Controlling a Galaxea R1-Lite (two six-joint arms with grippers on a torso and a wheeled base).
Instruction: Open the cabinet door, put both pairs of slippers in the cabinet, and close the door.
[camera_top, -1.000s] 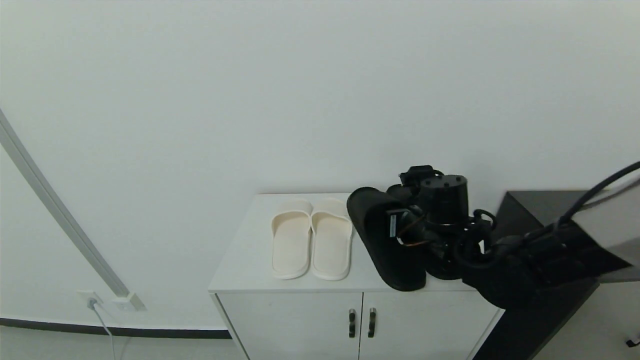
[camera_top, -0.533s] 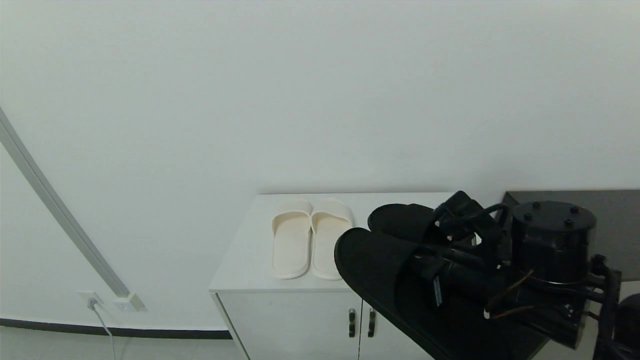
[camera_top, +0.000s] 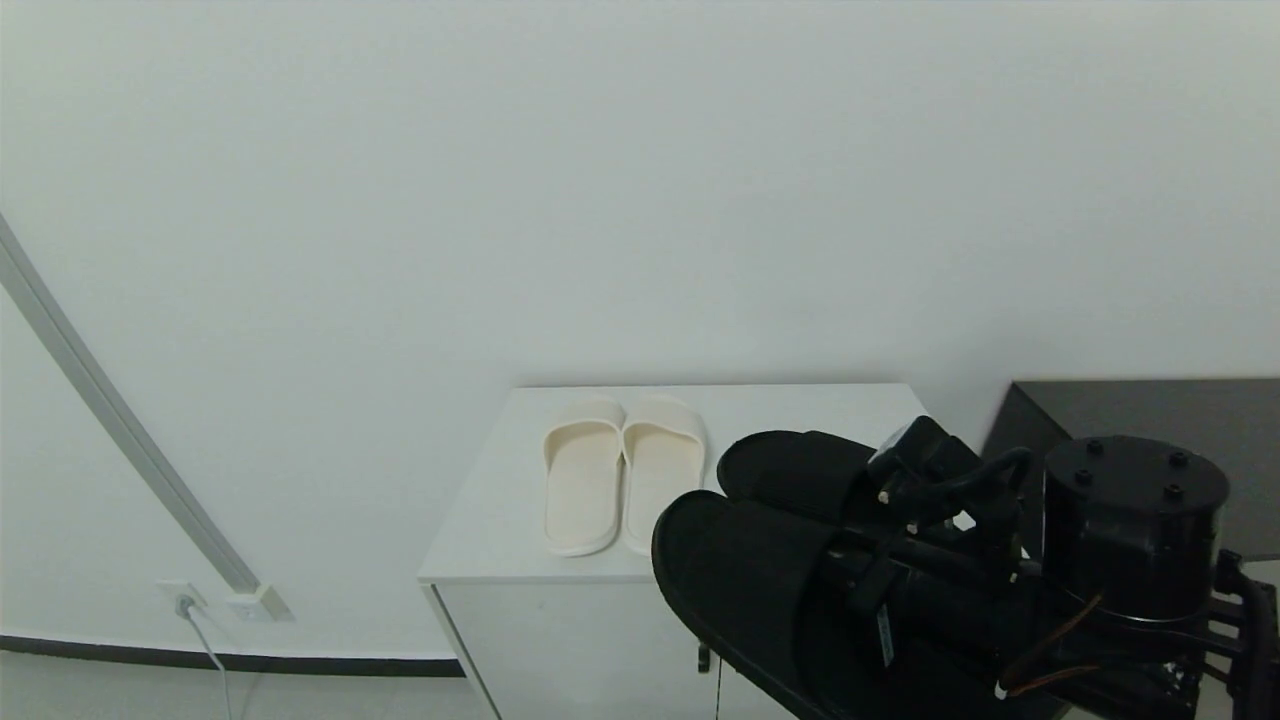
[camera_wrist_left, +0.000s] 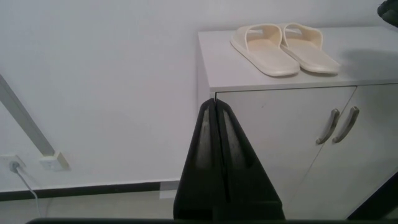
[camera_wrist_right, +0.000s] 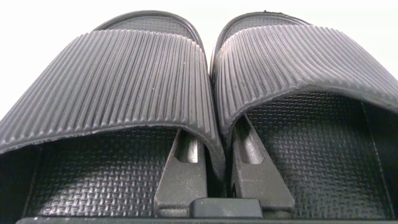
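Right gripper (camera_wrist_right: 216, 143) clamped on pair of black ribbed rubber slippers (camera_top: 740, 560); left gripper (camera_wrist_left: 215, 107) fingers together, white two-door cabinet (camera_wrist_left: 273, 124) ahead.

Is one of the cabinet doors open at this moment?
No, both cabinet doors are shut and flush, with their two handles side by side below the white slippers.

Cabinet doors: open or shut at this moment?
Shut. Both cabinet doors sit flush with the front, handles side by side; the white slippers lie on the cabinet top.

4 slippers (camera_top: 582, 480), 1 cab (camera_top: 480, 520)
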